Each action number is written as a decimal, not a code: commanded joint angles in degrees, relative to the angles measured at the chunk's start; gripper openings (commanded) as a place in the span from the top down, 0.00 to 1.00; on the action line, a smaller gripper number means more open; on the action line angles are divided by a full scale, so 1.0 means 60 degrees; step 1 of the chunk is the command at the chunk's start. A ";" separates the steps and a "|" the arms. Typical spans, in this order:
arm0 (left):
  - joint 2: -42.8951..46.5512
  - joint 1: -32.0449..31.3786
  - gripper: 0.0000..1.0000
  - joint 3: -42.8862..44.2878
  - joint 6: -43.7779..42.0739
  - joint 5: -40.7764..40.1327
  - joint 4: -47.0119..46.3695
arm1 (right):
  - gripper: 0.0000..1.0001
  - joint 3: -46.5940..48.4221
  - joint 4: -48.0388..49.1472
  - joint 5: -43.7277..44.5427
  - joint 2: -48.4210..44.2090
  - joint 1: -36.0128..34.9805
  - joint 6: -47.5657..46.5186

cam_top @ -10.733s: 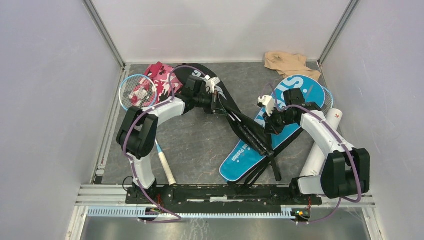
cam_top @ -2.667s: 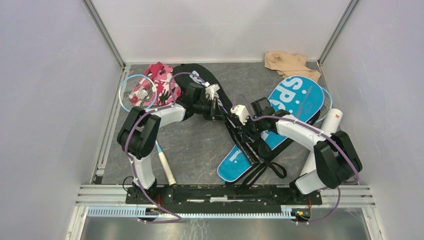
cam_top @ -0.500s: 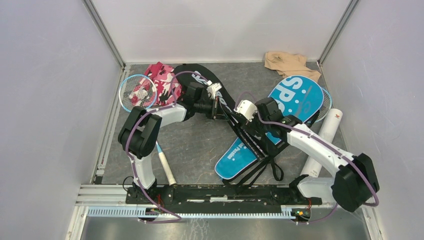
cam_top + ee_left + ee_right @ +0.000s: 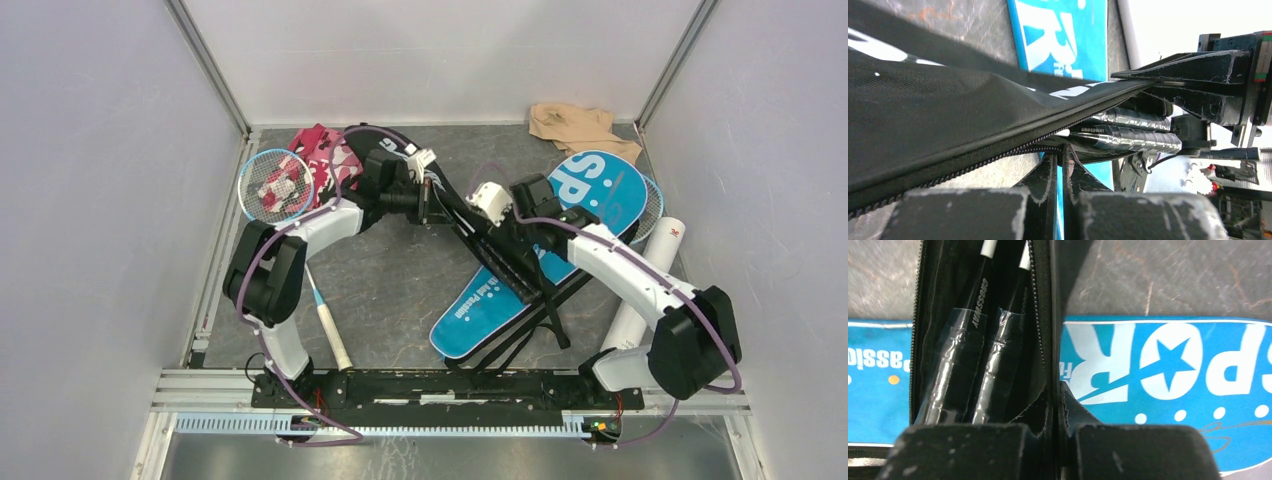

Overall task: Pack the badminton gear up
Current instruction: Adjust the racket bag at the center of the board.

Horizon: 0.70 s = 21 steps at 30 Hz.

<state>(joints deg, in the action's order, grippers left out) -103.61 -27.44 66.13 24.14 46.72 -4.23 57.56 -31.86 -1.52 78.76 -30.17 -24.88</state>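
The black cover [image 4: 455,215] lies slanted across the middle, over the blue "SPORT" cover [image 4: 590,190]. My left gripper [image 4: 432,205] is shut on the lower zipper edge of the black cover [image 4: 948,125], pinched at the gripper's [image 4: 1063,150] tips. Two plastic-wrapped racket handles [image 4: 1128,137] lie inside the open slit. My right gripper [image 4: 495,238] is shut on the other zipper edge [image 4: 1053,330], beside the handles [image 4: 968,365]. A blue-framed racket [image 4: 275,185] lies at the left. The white tube [image 4: 645,290] lies at the right.
A pink camouflage cloth [image 4: 325,155] lies at the back left, partly under the racket head. A beige cloth [image 4: 580,125] sits in the back right corner. Black straps [image 4: 545,320] trail toward the near rail. White walls close in three sides.
My right gripper was open over the black cover half a second ago; it has closed on the zipper edge. My right arm shifted slightly toward the back with the cover.
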 commanded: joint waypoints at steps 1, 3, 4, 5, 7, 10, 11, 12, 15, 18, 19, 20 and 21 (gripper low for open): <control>0.1119 0.0075 0.98 0.1361 -0.0566 0.0087 0.1084 | 1.00 0.1205 -0.0276 -0.1134 -0.0035 0.0736 0.0397; 0.1256 0.0086 0.98 0.1716 -0.0857 -0.0138 0.1650 | 1.00 0.1465 -0.0438 -0.1811 0.0111 0.1190 0.0559; 0.1304 0.0085 0.98 0.1898 -0.0991 -0.0239 0.1920 | 1.00 0.1530 -0.0512 -0.2167 0.0189 0.1411 0.0658; 0.1326 0.0090 0.98 0.2061 -0.1092 -0.0310 0.2129 | 1.00 0.1591 -0.0595 -0.2508 0.0276 0.1606 0.0707; 0.1387 0.0091 0.98 0.2273 -0.1157 -0.0376 0.2373 | 1.00 0.1613 -0.0720 -0.3129 0.0430 0.1837 0.0789; 0.1482 0.0087 0.98 0.2379 -0.1174 -0.0516 0.2462 | 1.00 0.1492 -0.0781 -0.3819 0.0554 0.1962 0.0824; 0.1504 0.0087 0.98 0.2424 -0.1238 -0.0584 0.2532 | 1.00 0.1439 -0.0766 -0.3888 0.0551 0.1987 0.0836; 0.1520 0.0083 0.98 0.2440 -0.1339 -0.0672 0.2620 | 1.00 0.1405 -0.0754 -0.3892 0.0525 0.2010 0.0797; 0.1557 0.0089 0.98 0.2275 -0.1646 -0.0917 0.2735 | 1.00 0.1407 -0.0736 -0.3795 0.0419 0.2174 0.0589; 0.1565 0.0091 0.98 0.2097 -0.2082 -0.1058 0.2868 | 1.00 0.1484 -0.0871 -0.3930 0.0443 0.2535 0.0183; 0.1578 0.0091 0.98 0.2042 -0.2219 -0.1110 0.2885 | 1.00 0.1483 -0.0963 -0.4124 0.0477 0.2640 -0.0012; 0.1611 0.0091 0.98 0.1944 -0.2339 -0.1146 0.2860 | 1.00 0.1462 -0.1046 -0.4313 0.0489 0.2711 -0.0202; 0.1634 0.0086 0.98 0.1849 -0.2456 -0.1165 0.2822 | 1.00 0.1368 -0.1097 -0.4534 0.0471 0.2766 -0.0430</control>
<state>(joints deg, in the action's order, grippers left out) -98.04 -27.03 77.76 15.79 40.62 14.28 65.41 -37.45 -24.29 82.24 -15.59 -22.55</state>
